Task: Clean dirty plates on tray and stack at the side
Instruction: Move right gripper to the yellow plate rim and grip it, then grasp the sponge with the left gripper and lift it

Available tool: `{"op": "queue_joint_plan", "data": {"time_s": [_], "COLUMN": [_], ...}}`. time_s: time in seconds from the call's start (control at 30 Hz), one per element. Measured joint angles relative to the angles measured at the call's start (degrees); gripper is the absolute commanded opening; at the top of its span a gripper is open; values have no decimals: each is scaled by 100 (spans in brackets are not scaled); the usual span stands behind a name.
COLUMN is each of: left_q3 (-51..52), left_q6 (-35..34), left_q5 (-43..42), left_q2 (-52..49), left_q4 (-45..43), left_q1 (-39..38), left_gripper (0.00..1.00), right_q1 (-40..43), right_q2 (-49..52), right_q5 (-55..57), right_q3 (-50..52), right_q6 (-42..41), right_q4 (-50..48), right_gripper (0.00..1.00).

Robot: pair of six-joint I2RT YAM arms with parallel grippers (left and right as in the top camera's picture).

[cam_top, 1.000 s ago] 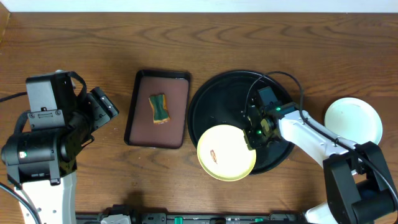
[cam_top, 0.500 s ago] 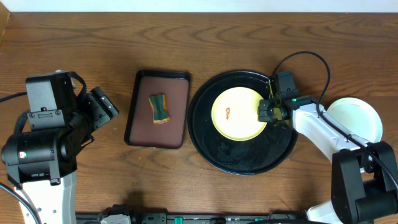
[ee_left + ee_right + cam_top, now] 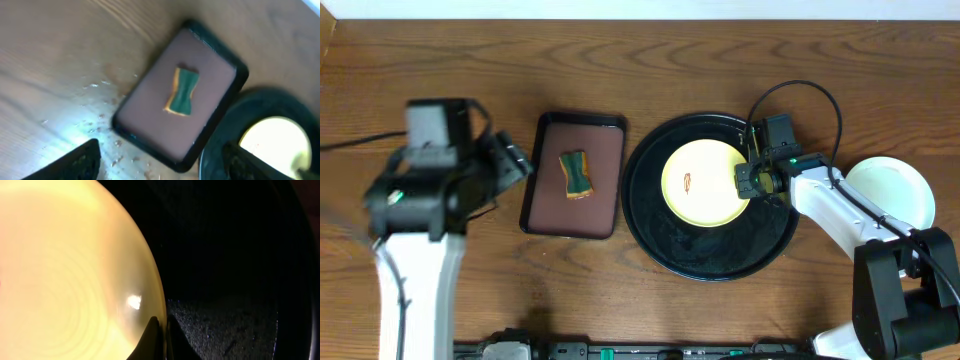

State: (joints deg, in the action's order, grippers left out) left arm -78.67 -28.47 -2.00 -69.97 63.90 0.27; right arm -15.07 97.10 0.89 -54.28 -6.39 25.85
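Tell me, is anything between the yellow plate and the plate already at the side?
Nothing loose. Only the black tray's rim and bare tabletop lie between the yellow plate and the pale plate; the right arm spans that gap.

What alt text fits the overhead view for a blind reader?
A yellow plate with a reddish smear lies on a round black tray, its rim pinched by the right gripper. A brown tray holding a sponge sits left of it, a pale plate right.

Overhead evenly lit, left arm (image 3: 420, 195) motion-blurred; left wrist pic soft; right wrist dim, plate (image 3: 65, 270) glint, maybe defocused.
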Motion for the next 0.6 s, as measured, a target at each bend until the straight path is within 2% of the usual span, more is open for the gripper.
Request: {"op": "queue_joint_plan", "data": {"time_s": [0.07,0.13,0.2,0.27,0.33,0.6], "left_q3": [254,409,459,474,474,474], "left_q6": [138,369,634,804,881,844], "left_q5": [-87,-129,-184,-225,-219,-212], "left_q2": [-413,-922,-1475,-1956,-2354,-3700], "left_q4": [-339,-678,-973,-1281,-1580,-1950], "left_q1": [-269,-533,-763,-929,-1023,-1056], "left_gripper": [75,68,56,53,45,40], "right_q1": [0,-2,-2,-2,-2,-2], "right_q2": [0,0,0,0,0,0], "right_q5": [-7,-15,-24,-28,-33,-44], "right_q3": [0,0,0,0,0,0], "right_q6": [50,83,103,105,105,103], "right_q4": [0,2,2,2,2,4], "right_gripper": [1,1,1,1,1,1]}}
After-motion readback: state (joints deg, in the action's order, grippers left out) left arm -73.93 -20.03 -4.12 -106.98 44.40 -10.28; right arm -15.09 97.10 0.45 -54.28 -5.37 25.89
